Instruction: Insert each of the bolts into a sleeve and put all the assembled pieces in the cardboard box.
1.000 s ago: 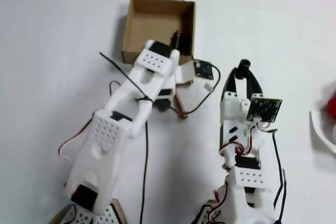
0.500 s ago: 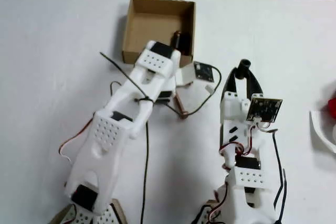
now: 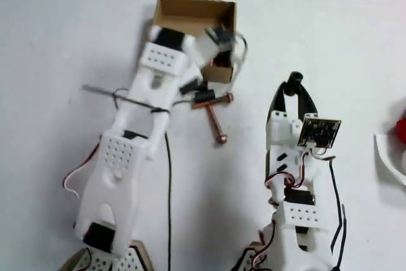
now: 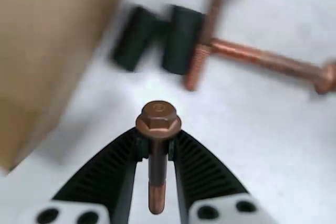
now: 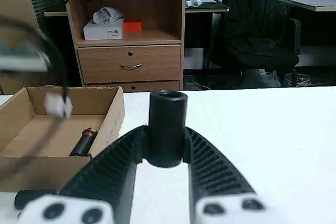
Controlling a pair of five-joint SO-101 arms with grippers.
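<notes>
- The right gripper (image 5: 165, 148) is clamped on a black sleeve (image 5: 167, 124), which stands upright between its fingers above the white table (image 3: 76, 42).
- Farther out, two loose bolts (image 3: 214, 118) lie touching each other on the table, with two loose sleeves (image 4: 181, 39) just beside them.
- The left gripper (image 4: 157, 148) pinches a copper bolt (image 4: 158, 121) by its shank, just under the hex head, close beside the cardboard box (image 3: 193, 0).
- Farthest, inside the box, lies one assembled piece (image 5: 84, 142).
</notes>
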